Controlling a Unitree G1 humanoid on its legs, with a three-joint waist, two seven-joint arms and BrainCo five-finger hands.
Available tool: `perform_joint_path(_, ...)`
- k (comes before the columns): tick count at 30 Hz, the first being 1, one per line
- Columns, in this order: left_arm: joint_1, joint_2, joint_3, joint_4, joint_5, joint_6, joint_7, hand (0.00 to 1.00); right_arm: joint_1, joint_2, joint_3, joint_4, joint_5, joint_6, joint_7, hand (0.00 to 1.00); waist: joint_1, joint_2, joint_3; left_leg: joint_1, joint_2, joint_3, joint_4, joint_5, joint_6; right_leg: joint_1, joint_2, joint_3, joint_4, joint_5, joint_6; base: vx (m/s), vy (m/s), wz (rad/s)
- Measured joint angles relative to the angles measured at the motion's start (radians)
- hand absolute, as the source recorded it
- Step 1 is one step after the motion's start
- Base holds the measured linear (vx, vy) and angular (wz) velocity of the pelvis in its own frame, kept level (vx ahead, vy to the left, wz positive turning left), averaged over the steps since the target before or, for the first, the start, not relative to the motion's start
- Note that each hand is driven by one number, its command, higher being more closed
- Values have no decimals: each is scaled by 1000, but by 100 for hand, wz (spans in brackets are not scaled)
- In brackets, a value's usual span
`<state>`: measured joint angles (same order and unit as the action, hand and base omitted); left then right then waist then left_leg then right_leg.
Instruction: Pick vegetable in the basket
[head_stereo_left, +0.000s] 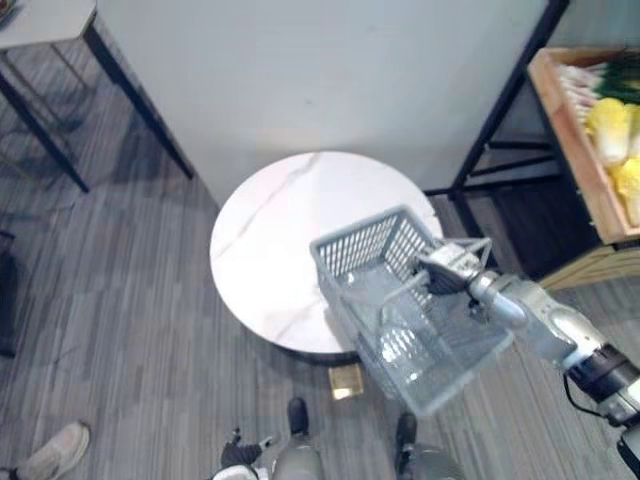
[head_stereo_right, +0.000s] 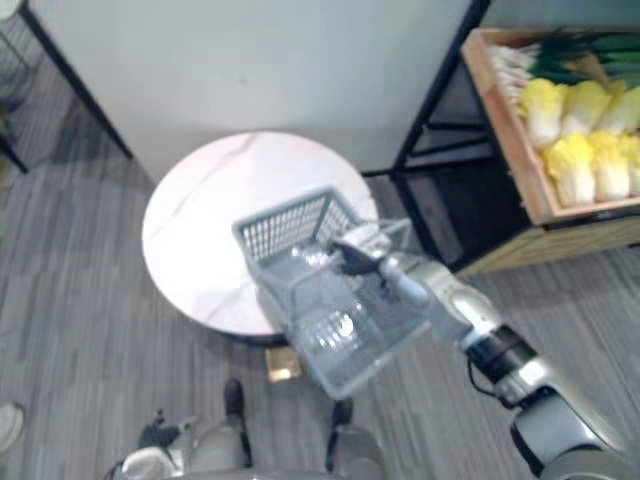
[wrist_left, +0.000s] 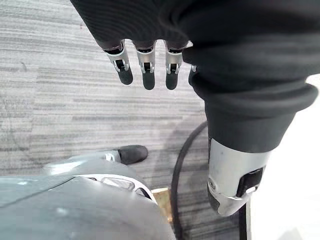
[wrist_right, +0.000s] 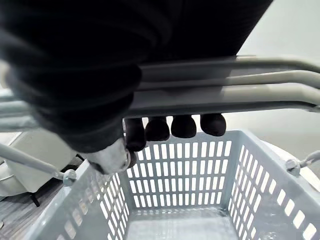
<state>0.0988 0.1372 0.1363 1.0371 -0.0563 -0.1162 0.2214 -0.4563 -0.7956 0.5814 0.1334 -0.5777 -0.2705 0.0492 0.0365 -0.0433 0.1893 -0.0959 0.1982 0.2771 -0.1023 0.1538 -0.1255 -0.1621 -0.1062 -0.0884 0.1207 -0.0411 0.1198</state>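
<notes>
Right hand (head_stereo_left: 450, 270) is curled round the twin handles (wrist_right: 225, 80) of the grey slotted plastic basket (head_stereo_left: 362, 245), which hangs tilted over the near edge of the round white marble-topped table (head_stereo_left: 265, 230); I make out nothing inside it. Left hand (wrist_left: 145, 65) dangles slack above the floor (wrist_left: 60, 100). Pale yellow leafy cabbages (head_stereo_right: 572, 165) lie in the wooden crate (head_stereo_right: 500, 125) to the right, well apart from the basket. I judge them hefty, firm-cored but loose-leaved and easily bruised, so I'd wrap round the thick middle, not the leaf tips.

No lettering, label or number can be read. The grey basket (head_stereo_left: 365, 245) has plain slotted walls. The white table (head_stereo_left: 270, 230) by it shows only faint veining.
</notes>
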Motion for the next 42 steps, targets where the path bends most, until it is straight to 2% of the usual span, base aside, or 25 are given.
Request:
perform_joint_path(4,24,0,-2,0,35,7,-12,0,169,-54,-12,6,-3,-5,5,100,-9,3,-34,23,-4,23,2,-10,-4,13,3,19,-8,2,2,42,-1,-16)
perform_joint_path(7,24,-2,-2,10,41,10,-19,0,304,-58,-87,53,-13,-18,3,100,-12,9,-40,33,-9,38,4,-15,-2,16,-1,34,-14,7,6,31,11,-12)
perform_joint_path(9,29,-7,-2,35,63,13,-34,0,411,-59,-186,77,-20,-23,0,100,-32,23,-53,35,-18,42,4,-19,4,17,-8,39,-17,8,9,18,13,-1)
perform_joint_path(13,63,-16,-4,38,76,14,-50,0,556,-49,-269,109,-96,-32,-24,100,-60,40,-80,59,-26,47,3,-31,2,47,-15,42,-33,10,12,53,18,-3)
perform_joint_path(17,90,-19,-12,39,78,12,-52,0,667,-25,-382,209,-174,-33,-69,100,-64,52,-98,103,-34,76,3,-48,6,76,-21,67,-34,10,13,46,20,-16)
perform_joint_path(24,115,-23,-37,39,80,10,-57,0,778,14,-557,342,-250,-27,-136,100,-99,43,-120,139,-50,91,-2,-61,4,94,-36,82,-31,-6,22,-2,16,-5)
perform_joint_path(25,119,-16,-51,39,81,10,-60,0,784,24,-592,359,-251,-14,-137,100,-116,39,-119,138,-58,94,-1,-63,7,88,-43,88,-29,-5,27,-22,39,-18)
perform_joint_path(27,119,-8,-54,39,81,10,-61,0,783,37,-624,377,-251,4,-148,100,-124,25,-115,131,-73,123,-1,-67,15,62,-54,122,-29,9,49,-36,62,-42)
perform_joint_path(29,115,16,-60,39,84,10,-60,0,770,74,-634,408,-264,32,-162,100,-119,-7,-116,113,-90,191,6,-72,30,11,-62,186,-49,31,82,-42,75,-74)
perform_joint_path(30,114,26,-60,39,89,10,-60,0,769,91,-638,411,-273,40,-166,100,-119,-20,-115,110,-96,214,6,-67,43,4,-70,181,-60,29,78,-21,73,-70)
perform_joint_path(31,113,41,-59,39,107,10,-59,0,768,119,-645,421,-278,52,-171,100,-123,-30,-113,109,-90,253,6,-63,62,6,-83,135,-94,3,36,-11,59,-56)
perform_joint_path(32,111,41,-58,39,113,10,-56,0,758,127,-645,436,-278,54,-171,100,-123,-10,-116,103,-62,272,6,-65,68,8,-81,85,-84,-20,-12,-36,35,-79)
perform_joint_path(33,109,43,-56,36,118,9,-49,0,728,146,-645,459,-278,55,-172,100,-121,7,-110,103,-30,306,9,-70,66,-27,-73,-19,19,-21,-73,12,38,-85)
perform_joint_path(34,105,79,-37,23,118,10,-47,0,722,163,-645,465,-278,51,-173,100,-132,-42,-99,109,-37,322,70,-109,55,-11,-83,-73,71,106,-124,36,29,-98)
perform_joint_path(35,102,85,-16,26,119,11,-47,0,709,164,-645,474,-277,50,-175,100,-123,-56,-98,110,-31,342,101,-140,55,-6,-83,-83,48,116,-105,0,19,-129)
perform_joint_path(36,103,63,5,43,120,17,-48,0,665,158,-655,493,-278,61,-191,100,-107,-17,-95,107,18,389,115,-157,68,16,-44,-53,-55,198,-115,-47,-21,-121)
perform_joint_path(37,95,47,8,49,119,15,-49,0,642,152,-660,501,-280,72,-197,100,-117,3,-94,114,44,429,111,-144,82,20,-35,-90,-4,168,-152,-70,-9,-118)
perform_joint_path(38,89,40,-10,36,119,10,-50,0,642,143,-672,511,-285,77,-198,100,-117,11,-98,122,60,458,108,-136,78,8,-57,-145,160,67,-156,-6,11,-68)
perform_joint_path(39,87,41,-16,33,119,7,-50,0,642,142,-678,519,-285,78,-199,100,-116,21,-94,130,66,474,107,-134,76,10,-74,-166,208,37,-150,7,-8,-80)
perform_joint_path(40,79,39,-18,38,119,9,-51,0,630,142,-680,540,-285,78,-200,100,-114,20,-95,137,73,510,108,-125,69,27,-111,-191,250,12,-159,-16,-73,-87)
perform_joint_path(41,81,33,-19,37,119,9,-51,0,620,143,-680,548,-285,78,-200,100,-112,19,-99,131,79,538,108,-114,61,24,-140,-195,248,10,-149,-30,-109,-87)
perform_joint_path(42,81,31,-20,38,119,10,-51,0,617,146,-680,548,-285,77,-200,100,-113,10,-101,128,78,549,110,-109,53,19,-148,-191,235,5,-128,-87,-233,-82)
